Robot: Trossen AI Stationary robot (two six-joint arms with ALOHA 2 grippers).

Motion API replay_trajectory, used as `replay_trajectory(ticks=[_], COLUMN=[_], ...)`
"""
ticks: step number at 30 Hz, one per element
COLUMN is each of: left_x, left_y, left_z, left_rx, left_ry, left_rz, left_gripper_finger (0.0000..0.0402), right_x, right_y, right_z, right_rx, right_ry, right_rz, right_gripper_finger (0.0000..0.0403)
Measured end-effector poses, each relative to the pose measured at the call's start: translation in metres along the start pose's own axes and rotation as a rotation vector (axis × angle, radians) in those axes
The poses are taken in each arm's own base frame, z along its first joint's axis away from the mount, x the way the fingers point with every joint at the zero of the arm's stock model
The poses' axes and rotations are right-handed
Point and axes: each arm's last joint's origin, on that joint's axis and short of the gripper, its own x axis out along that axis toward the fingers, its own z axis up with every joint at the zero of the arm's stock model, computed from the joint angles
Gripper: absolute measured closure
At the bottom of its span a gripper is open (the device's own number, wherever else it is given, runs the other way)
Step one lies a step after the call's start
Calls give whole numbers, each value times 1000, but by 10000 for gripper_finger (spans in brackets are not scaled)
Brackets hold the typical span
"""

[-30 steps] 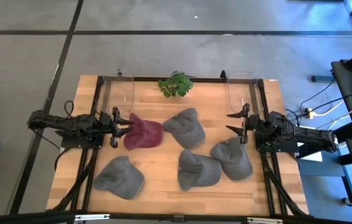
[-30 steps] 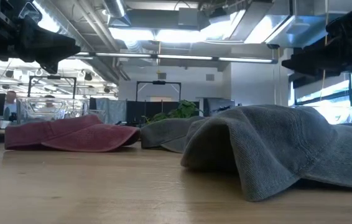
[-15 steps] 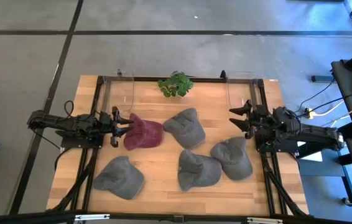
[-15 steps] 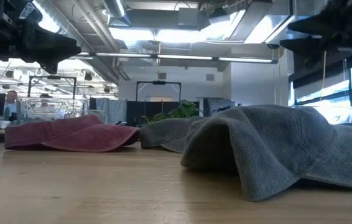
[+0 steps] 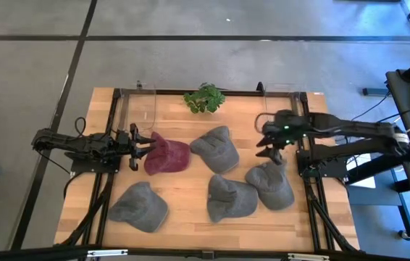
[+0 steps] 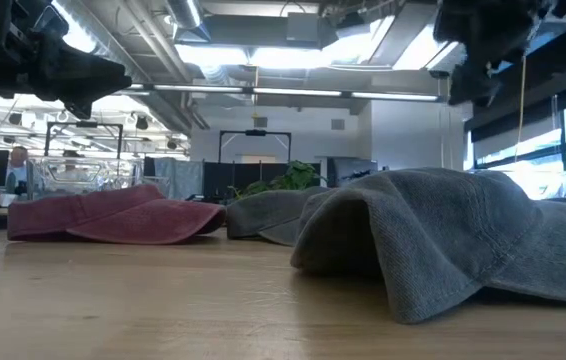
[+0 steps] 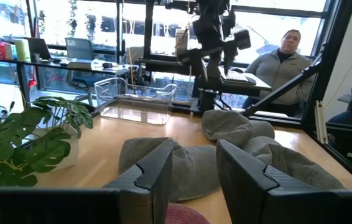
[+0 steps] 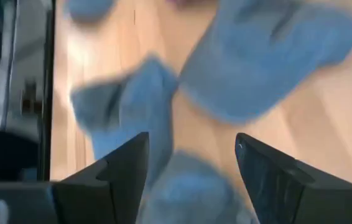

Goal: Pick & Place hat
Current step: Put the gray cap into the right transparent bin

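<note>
Several hats lie flat on the wooden table: a maroon hat (image 5: 167, 154) at the left, grey hats in the middle (image 5: 216, 148), at the right (image 5: 270, 185), near the front (image 5: 232, 197) and at the near left (image 5: 138, 206). My left gripper (image 5: 140, 143) is open and hovers level at the maroon hat's left edge (image 7: 185, 214), raised above it in the low view (image 6: 63, 70). My right gripper (image 5: 270, 147) is open and points down, high above the table (image 6: 483, 40), between the middle and right grey hats (image 8: 269, 56).
A potted plant (image 5: 205, 98) stands at the far edge between two clear bins (image 5: 141, 109) (image 5: 281, 109). A black frame (image 5: 190, 91) runs round the table. A person (image 7: 282, 56) sits beyond the table's right side. Bare wood (image 5: 190, 185) lies between the hats.
My right arm has swung from the table's right edge toward the middle and tipped its open gripper from level to pointing down over the grey hats. The hats have stayed put.
</note>
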Motion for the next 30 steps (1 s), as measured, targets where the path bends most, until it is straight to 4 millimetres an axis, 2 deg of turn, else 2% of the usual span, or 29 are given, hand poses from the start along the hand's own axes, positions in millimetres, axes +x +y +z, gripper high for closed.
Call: replay_trajectory(ticks=[4,8,13,16,21,24,30], left_x=[0,0,0,0,0,0,0], left_y=[0,0,0,0,0,0,0], left_z=[0,0,0,0,0,0,0], left_rx=[0,0,0,0,0,0,0], left_ry=[0,0,0,0,0,0,0], left_rz=[0,0,-1,-1,-2,-2,-2], left_gripper_finger=[282,283,281,283,281,282,282], right_x=[24,45,67,79,91,97,116], right_y=[-2,-6,-14,-20,-31,-33,-30], right_z=[-5,-4,-5,-7,-20,-27,-35], right_rx=[-47,-13,-49,-64,-60,-117,-260], right_ry=[187,268,360,410,589,693,792], right_rz=[15,-11,-39,-114,-271,-267,-233], right_gripper_finger=[164,164,164,164,164,164,164])
